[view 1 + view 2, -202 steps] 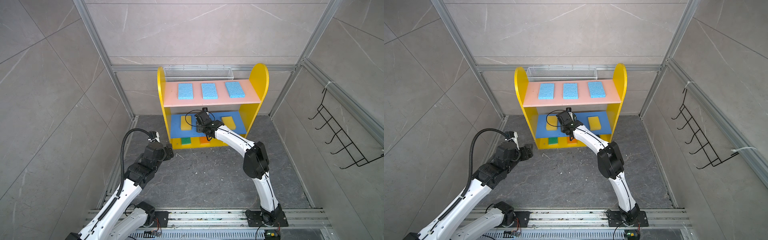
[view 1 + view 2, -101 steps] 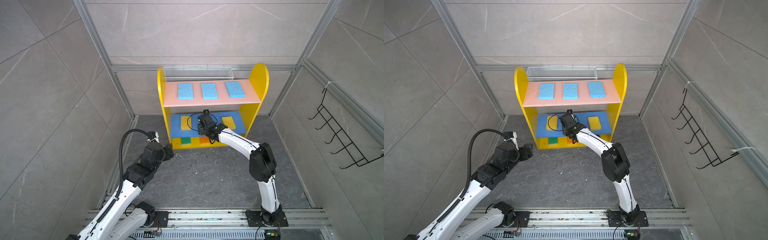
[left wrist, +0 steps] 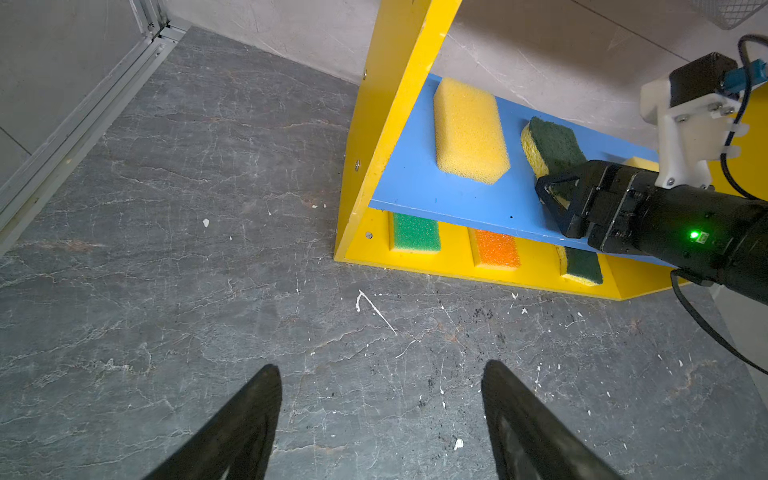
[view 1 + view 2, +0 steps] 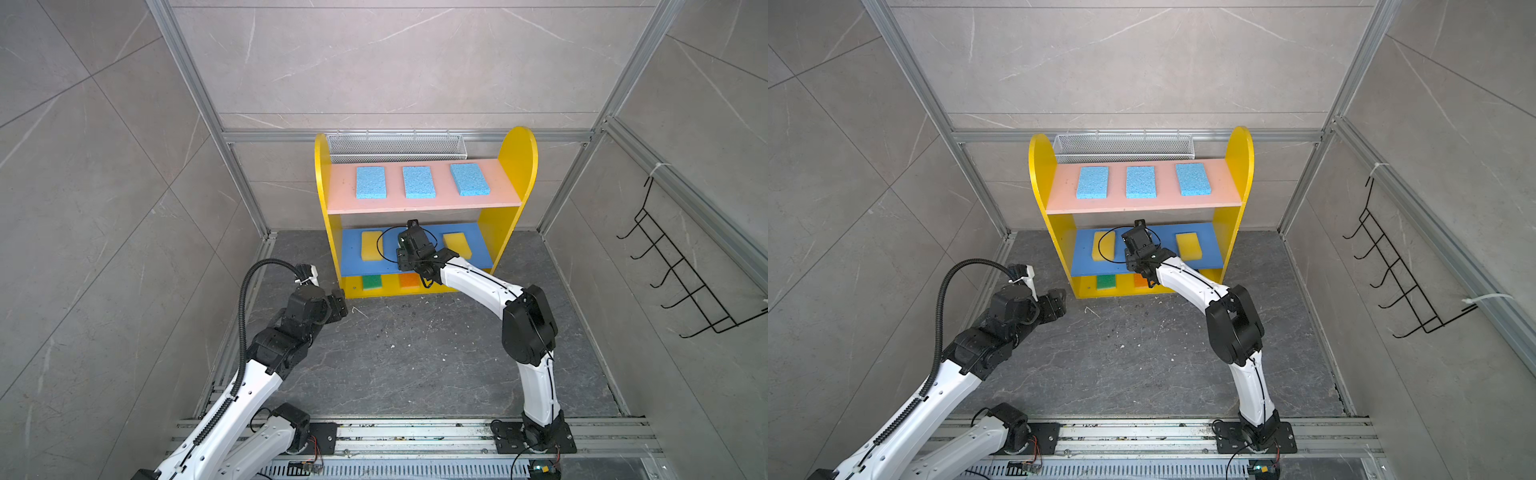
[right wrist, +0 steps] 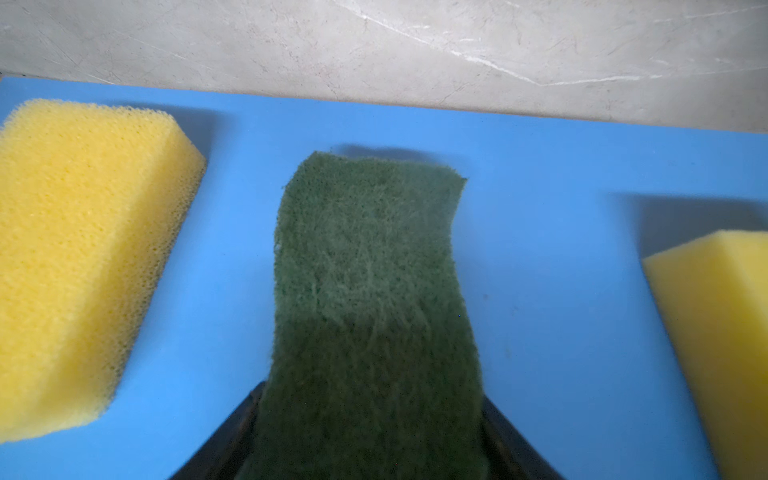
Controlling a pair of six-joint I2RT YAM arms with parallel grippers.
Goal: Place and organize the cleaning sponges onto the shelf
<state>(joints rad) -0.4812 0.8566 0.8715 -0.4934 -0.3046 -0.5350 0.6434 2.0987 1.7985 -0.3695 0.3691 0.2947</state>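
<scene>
The room is a narrow stall. Grey marbled wall tiles (image 4: 374, 62) close it on three sides, with aluminium posts in the corners. The floor (image 4: 415, 353) is dark grey and stone-veined, flecked with white chips and dark crumbs. A black wire hook rack (image 4: 685, 282) hangs on the right wall. A silver mesh basket (image 4: 395, 147) sits against the far wall, behind the top of the shelf. Both arms rise from a metal rail (image 4: 415, 432) along the near edge.

The shelf (image 4: 515, 166) stands on the floor against the far wall. Three light blue sponges (image 4: 418, 182) lie in a spaced row on its pink board (image 4: 424, 203).

On the blue board (image 3: 415, 183) the left yellow sponge (image 3: 469, 133) and the right yellow sponge (image 4: 456, 243) lie well apart. Between them is the dark-green sponge (image 5: 370, 270). The right gripper (image 5: 372, 395) pinches its near end, one finger along each long side. I cannot tell whether its far end touches the board.

On the yellow base (image 3: 457, 259) a bright green sponge (image 3: 415, 232) lies at the left and an orange sponge (image 3: 496, 249) in the middle. A second dark-green sponge (image 3: 582, 264) lies to the right.

The left gripper (image 3: 380, 368) hovers above the floor near the shelf's left near corner, its fingers spread wide.
</scene>
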